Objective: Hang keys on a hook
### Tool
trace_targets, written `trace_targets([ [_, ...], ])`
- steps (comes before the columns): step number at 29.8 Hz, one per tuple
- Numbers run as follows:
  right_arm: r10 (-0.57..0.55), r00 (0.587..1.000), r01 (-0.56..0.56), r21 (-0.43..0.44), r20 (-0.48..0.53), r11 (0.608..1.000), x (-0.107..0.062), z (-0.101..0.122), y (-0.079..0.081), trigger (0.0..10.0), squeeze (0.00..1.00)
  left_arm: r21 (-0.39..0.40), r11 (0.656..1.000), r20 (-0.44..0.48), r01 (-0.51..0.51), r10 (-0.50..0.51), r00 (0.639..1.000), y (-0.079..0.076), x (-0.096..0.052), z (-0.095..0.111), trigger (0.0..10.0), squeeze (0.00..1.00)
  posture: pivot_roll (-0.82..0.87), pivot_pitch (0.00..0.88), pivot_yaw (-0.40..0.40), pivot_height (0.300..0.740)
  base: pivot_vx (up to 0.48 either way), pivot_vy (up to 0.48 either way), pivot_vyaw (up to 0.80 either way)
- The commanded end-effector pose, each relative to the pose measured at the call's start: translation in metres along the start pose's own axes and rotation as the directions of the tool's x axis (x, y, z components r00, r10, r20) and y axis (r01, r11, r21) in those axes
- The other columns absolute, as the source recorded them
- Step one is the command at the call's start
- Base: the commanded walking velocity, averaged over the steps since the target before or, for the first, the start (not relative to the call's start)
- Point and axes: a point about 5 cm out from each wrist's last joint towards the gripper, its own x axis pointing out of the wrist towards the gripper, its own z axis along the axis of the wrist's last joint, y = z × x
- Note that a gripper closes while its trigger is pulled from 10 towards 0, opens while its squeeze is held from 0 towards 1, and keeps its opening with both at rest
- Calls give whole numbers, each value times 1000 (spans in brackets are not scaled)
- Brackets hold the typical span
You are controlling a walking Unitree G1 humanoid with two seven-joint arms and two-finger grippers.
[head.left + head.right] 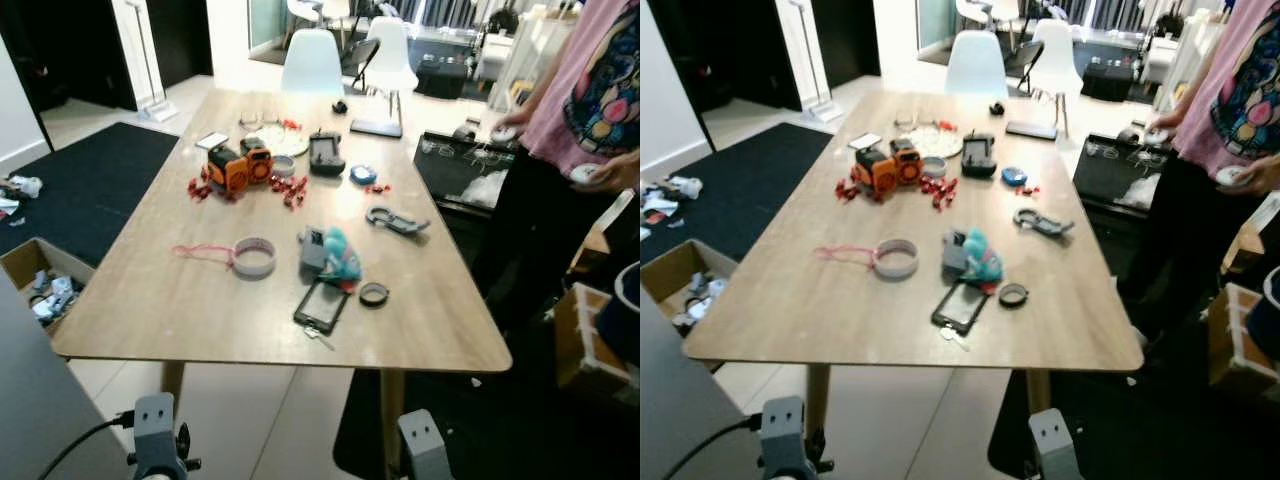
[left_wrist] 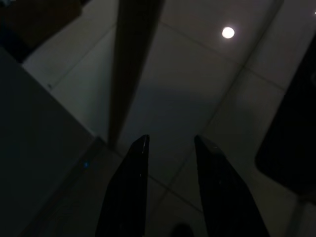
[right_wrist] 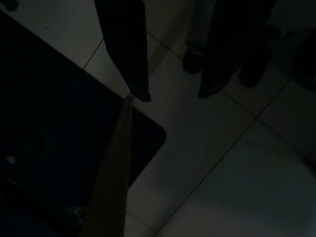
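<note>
Keys (image 1: 318,334) lie at the table (image 1: 150,310) near edge; both grippers hang below it, fingers spread

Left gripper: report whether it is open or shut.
Open. In the left wrist view the left gripper hangs below the table, over the tiled floor, and its two black fingers stand apart with floor showing between them.

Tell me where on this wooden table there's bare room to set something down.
The near left corner of the table, in front of the tape roll, is bare, and so is the right edge beyond the carabiner. The middle, from the orange toy to the phone, is crowded.
</note>
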Motion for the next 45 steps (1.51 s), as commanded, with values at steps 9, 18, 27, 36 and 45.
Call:
trace_targets([
  [9,-10,1000,10,4,-25,1000,-3,-7,-2,10000,0,11,1000,-30,-6,7,1000,2,-2,-5,10000,0,82,47,-45,740,0,0,0],
  [18,-15,999,15,3,-33,1000,-3,-7,-4,10000,0,71,997,-21,43,-42,999,-6,1,0,10000,0,86,54,-43,740,0,0,0],
  [27,-17,999,17,5,-34,1000,-3,-8,-5,10000,0,127,992,-83,18,-7,997,-3,3,-5,10000,0,84,52,-40,740,0,-320,0],
  [36,-21,999,21,6,-39,1000,-4,-9,-6,10000,0,143,988,-15,53,-51,999,4,3,4,10000,0,86,54,-39,740,0,0,0],
  [45,-26,999,27,10,-42,1000,-4,-10,-7,10000,0,158,980,34,120,-127,991,0,1,8,10000,0,85,54,-38,740,0,0,0],
])
